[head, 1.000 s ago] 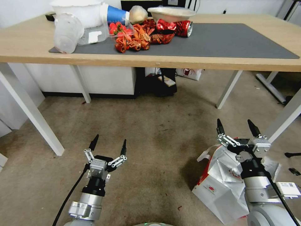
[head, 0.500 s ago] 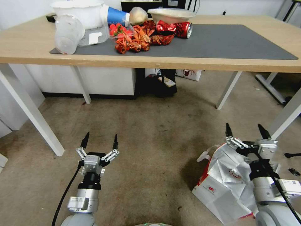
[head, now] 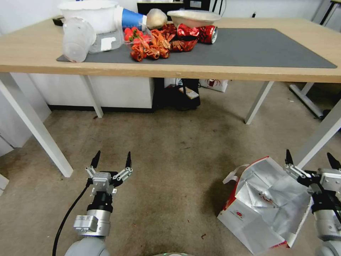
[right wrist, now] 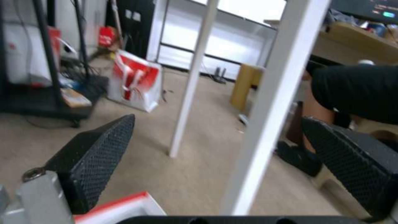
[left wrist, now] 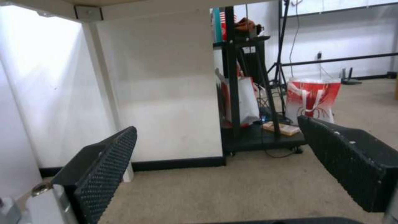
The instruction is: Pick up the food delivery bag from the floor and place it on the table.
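My food delivery bag (head: 264, 206) lies on the floor (head: 170, 170) at about four o'clock from the centre of my head view, crumpled open with its silver lining up, a white loop handle trailing at its nine o'clock side. It has not been lifted, so by my reckoning the task is barely begun: no grasp, no carry, no placing.

My right gripper (head: 309, 164) hovers at the bag's two o'clock corner, just over its far rim, jaws spread wide and holding nothing. In my right wrist view a red-trimmed edge of the bag (right wrist: 120, 203) shows just below my fingers (right wrist: 99, 155), but I cannot tell whether anything touches. My left gripper (head: 111, 160) hangs over bare floor at about seven o'clock, well apart from the bag, jaws likewise released.

The table (head: 170, 69) stands at twelve o'clock. Tubs, a crushed can and red food scraps crowd the eleven o'clock end of its grey mat (head: 248, 46); the one o'clock stretch looks free for the bag. What is left, I judge: seize a handle or rim, raise the bag, set it up there.
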